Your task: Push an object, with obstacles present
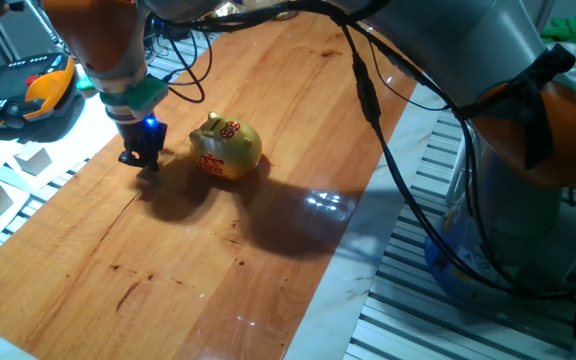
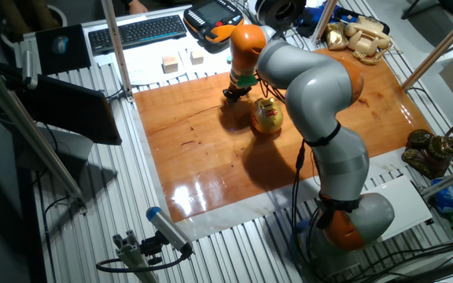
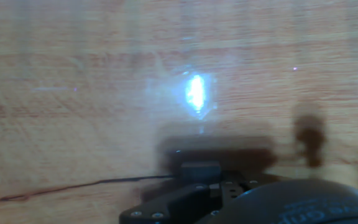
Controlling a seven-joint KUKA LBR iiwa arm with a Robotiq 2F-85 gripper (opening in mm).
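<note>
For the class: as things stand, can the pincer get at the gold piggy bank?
Probably yes. The pincer is low over the wooden board, beside the gold piggy bank, with nothing visible between them.

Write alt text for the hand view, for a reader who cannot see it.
Blurred close-up looking down on the wooden board, with the dark gripper at the bottom edge, right above the surface. A bright bluish-white glare spot shines on the wood ahead of it, and a thin dark line runs in from the left. No cube or piggy bank appears in this view.
</note>
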